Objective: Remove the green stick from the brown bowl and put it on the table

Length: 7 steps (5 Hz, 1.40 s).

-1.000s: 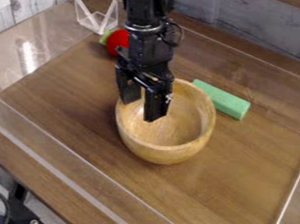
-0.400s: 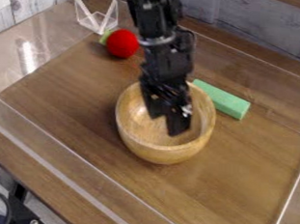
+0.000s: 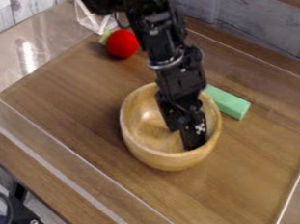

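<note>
From my remote seat I see a red ball resting on the tabletop, well apart from the gripper, up and to the left of it in the camera view. Just beyond the ball, farther from the gripper, stands a thin white wire frame; I cannot tell what it is. A clear plastic strip runs along the near edge, below and left of the gripper. At the bottom left corner lies something dark that I cannot make out.
</note>
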Tool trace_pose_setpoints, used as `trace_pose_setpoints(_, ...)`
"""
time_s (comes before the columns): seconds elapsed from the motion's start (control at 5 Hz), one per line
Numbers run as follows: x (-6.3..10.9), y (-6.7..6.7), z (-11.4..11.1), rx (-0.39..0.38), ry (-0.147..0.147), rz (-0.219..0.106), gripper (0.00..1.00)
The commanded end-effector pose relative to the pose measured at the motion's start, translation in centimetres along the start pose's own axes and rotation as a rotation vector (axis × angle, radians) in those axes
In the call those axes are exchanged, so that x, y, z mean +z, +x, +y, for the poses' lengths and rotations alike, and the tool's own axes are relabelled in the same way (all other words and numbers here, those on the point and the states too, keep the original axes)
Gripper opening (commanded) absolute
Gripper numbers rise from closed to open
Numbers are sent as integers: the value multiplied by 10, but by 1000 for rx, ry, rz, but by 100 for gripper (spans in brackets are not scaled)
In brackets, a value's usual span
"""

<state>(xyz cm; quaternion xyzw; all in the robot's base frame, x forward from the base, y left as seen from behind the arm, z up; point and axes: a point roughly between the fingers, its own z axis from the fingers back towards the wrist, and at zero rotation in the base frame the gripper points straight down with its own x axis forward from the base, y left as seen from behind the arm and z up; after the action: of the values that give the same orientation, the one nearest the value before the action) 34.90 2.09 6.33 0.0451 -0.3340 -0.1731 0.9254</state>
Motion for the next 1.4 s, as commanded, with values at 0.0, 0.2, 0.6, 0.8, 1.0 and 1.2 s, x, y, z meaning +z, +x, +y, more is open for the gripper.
trace_pose_setpoints(0.0,18,18,-3,26,53,-43,0)
trace_pose_setpoints(0.2,24,22,-11,71,85,-36,0)
trace_pose_setpoints(0.6,15,4,-9,58,66,-44,0)
trace_pose_setpoints(0.8,22,4,3,106,78,-47,0)
trace_pose_setpoints(1.0,29,6,14,155,119,-37,0)
trace_pose_setpoints(1.2,29,3,11,158,120,-40,0)
